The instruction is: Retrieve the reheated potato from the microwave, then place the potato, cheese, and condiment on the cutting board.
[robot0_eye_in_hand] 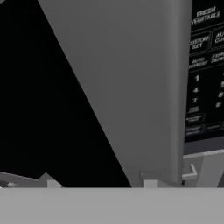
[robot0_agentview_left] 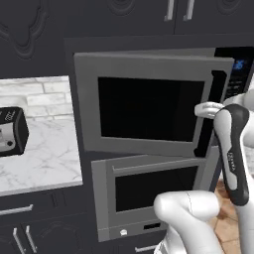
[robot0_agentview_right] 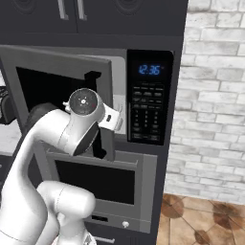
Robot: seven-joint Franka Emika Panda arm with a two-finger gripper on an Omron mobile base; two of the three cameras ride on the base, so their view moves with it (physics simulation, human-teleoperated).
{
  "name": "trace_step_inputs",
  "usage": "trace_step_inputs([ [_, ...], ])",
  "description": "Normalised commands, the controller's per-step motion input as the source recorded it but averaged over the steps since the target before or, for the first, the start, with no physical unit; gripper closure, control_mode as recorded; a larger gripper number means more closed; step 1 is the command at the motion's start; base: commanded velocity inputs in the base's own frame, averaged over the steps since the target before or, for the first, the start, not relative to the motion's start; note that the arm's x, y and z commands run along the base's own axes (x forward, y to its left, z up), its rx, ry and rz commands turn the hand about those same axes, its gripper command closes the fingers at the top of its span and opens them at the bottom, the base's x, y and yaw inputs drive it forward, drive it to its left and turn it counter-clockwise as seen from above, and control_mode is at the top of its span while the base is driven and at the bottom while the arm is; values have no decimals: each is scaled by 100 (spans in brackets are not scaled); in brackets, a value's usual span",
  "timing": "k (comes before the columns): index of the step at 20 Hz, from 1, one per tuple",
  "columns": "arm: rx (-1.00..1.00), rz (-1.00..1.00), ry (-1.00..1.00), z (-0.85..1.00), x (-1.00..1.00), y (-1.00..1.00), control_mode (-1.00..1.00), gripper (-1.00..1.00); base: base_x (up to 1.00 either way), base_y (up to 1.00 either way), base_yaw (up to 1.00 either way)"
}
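At centre frame, the microwave (robot0_agentview_left: 149,106) is standing with its dark-glass door (robot0_agentview_left: 144,104) swung partly open toward me; I am seeing the door's grey frame and black front in the hand view, but I cannot tell where the potato is, since the door hides most of the interior. Beside the door, the black keypad panel (robot0_agentview_right: 149,103) is showing its blue display. I am holding the hand (robot0_agentview_left: 207,108) at the free edge of the door, near its dark handle (robot0_agentview_left: 211,111); its fingers are hidden behind the wrist, so I cannot tell how far apart they are or whether they are gripping anything. Below, the lower oven (robot0_agentview_left: 149,193) is sitting closed. Further left, a toaster (robot0_agentview_left: 12,131) is resting on the marble tabletop (robot0_agentview_left: 44,149). I am judging the task as barely begun: door opening is under way, while fetching the potato and loading the board with all three items are left.
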Motion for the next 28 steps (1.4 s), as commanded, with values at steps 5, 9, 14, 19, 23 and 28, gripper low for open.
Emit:
trace_step_inputs([
  [5, 0, -1, 0, 18, -90, 0, -100, 100, 0, 0, 0],
  [9, 0, -1, 0, 19, -88, 0, -100, 100, 0, 0, 0],
  [14, 0, -1, 0, 18, -90, 0, -100, 100, 0, 0, 0],
  [19, 0, -1, 5, 19, -83, 0, -100, 100, 0, 0, 0],
  [23, 0, 0, 2, 16, -84, 0, -100, 100, 0, 0, 0],
  [28, 0, 0, 0, 10, -76, 7, -100, -100, 0, 0, 0],
])
